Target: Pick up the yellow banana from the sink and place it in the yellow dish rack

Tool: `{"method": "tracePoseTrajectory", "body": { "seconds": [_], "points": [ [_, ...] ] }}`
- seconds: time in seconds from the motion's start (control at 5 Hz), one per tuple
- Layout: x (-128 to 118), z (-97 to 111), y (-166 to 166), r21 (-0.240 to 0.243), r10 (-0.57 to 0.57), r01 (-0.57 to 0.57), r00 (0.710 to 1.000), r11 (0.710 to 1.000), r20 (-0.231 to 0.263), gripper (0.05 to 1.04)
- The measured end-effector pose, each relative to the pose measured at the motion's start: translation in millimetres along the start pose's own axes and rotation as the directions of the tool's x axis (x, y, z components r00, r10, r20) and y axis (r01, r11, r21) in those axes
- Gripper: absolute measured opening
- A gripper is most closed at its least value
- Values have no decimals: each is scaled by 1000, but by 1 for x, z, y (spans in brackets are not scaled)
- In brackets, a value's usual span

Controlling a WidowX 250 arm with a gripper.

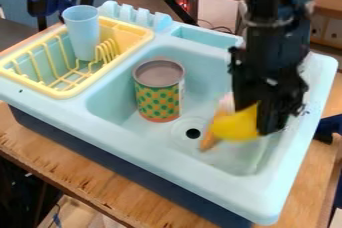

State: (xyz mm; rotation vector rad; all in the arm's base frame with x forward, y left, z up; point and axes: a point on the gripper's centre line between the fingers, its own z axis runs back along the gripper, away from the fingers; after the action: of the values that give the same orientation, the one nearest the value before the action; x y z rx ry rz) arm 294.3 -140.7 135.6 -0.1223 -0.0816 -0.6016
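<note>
We see the black gripper (260, 124) over the right part of the light blue sink (207, 179), its fingers (272, 118) closed on 1 yellow thing (236, 125). Just beside that, partly behind it, we see 1 orange and pink thing (210, 139), near the dark drain hole (193, 133). 1 can (158, 94) with a green and yellow pattern stands upright in the basin. To its left, 1 light blue cup (83, 34) stands in the yellow rack (63, 93). The sink sits on a wooden surface (90, 184).
</note>
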Motion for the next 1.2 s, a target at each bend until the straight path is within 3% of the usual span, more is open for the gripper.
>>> {"method": "tracePoseTrajectory", "body": {
  "seconds": [0.2,0.4,0.6,0.8,1.0,1.2],
  "points": [
    [2,20,-12,20,-29,28,999,999,46,567],
    [-11,37,-11,42,59,-61,997,997,42,567],
    [-40,54,2,92,219,-220,976,971,18,567],
    [-64,73,16,132,342,-341,940,931,14,567],
    [-84,80,34,182,444,-432,896,883,-28,567],
    [-104,99,59,213,561,-555,827,804,41,567]
  ]
}}
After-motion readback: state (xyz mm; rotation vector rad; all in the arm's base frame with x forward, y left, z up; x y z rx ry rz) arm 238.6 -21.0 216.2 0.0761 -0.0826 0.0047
